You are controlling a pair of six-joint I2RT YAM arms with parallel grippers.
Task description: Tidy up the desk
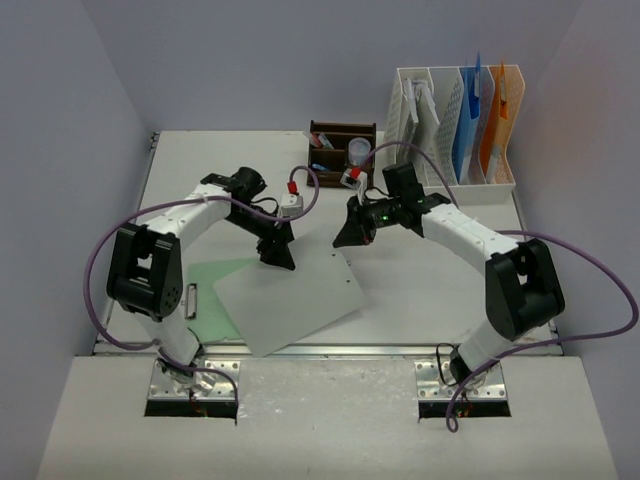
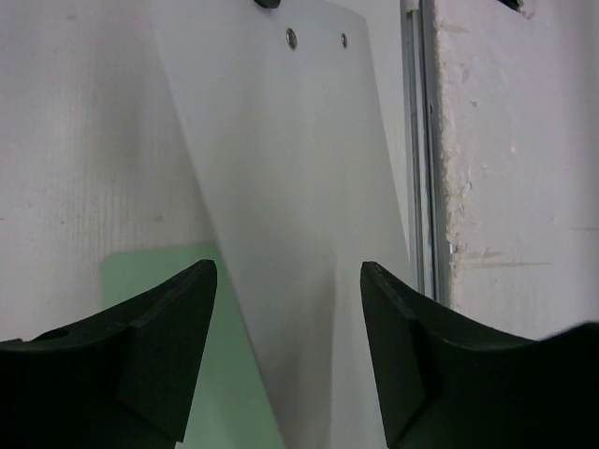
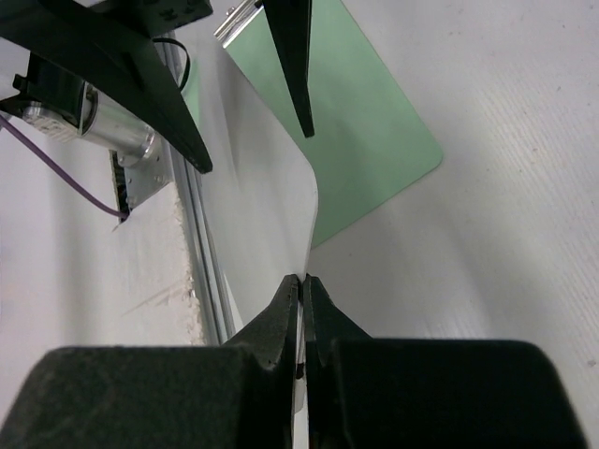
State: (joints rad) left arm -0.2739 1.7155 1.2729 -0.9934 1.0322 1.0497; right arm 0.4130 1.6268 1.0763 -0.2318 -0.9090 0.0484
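The white desk [image 1: 440, 290] has a metal rail [image 1: 330, 349] along its near edge. A large pale grey sheet [image 1: 285, 295] lies on it, partly over a green sheet [image 1: 215, 275]. My right gripper [image 1: 348, 238] is shut on the grey sheet's far right corner; in the right wrist view the jaws [image 3: 302, 279] pinch its edge [image 3: 262, 215] and hold it raised. My left gripper [image 1: 277, 255] is open and empty above the grey sheet's far edge. In the left wrist view [image 2: 288, 281] the grey sheet [image 2: 299, 187] shows between its fingers.
A white slotted file rack [image 1: 455, 125] with blue and orange folders stands at the back right. A dark brown pen organizer [image 1: 340, 145] stands at the back middle. A metal clip [image 1: 190, 298] sits at the green sheet's left edge. The rail also shows in the left wrist view [image 2: 418, 140].
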